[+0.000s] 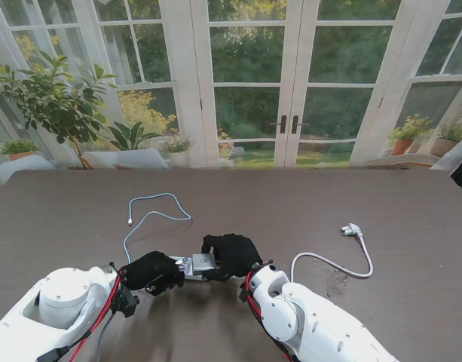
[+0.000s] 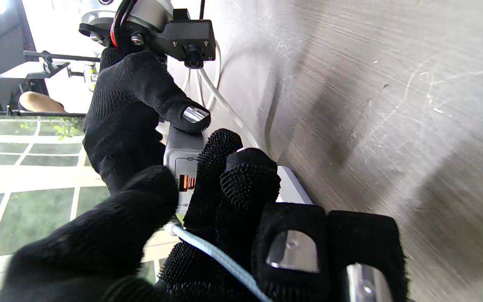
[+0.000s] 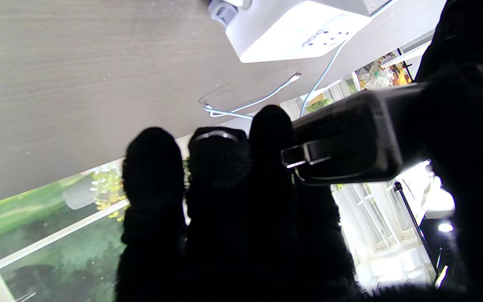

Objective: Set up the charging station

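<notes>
We hold the charger (image 1: 203,263) in our right robot hand (image 1: 232,256) and pinch the blue cable (image 1: 151,215) in our left robot hand (image 1: 151,271), not yet plugged in.

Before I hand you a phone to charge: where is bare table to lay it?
Bare table lies between the blue cable and the white plug. It is crowded nearest me, where left hand and right hand meet at the charger.

left hand (image 1: 154,271): near left, fingers curled shut on something | right hand (image 1: 232,256): just beside it, fingers clamped likewise
</notes>
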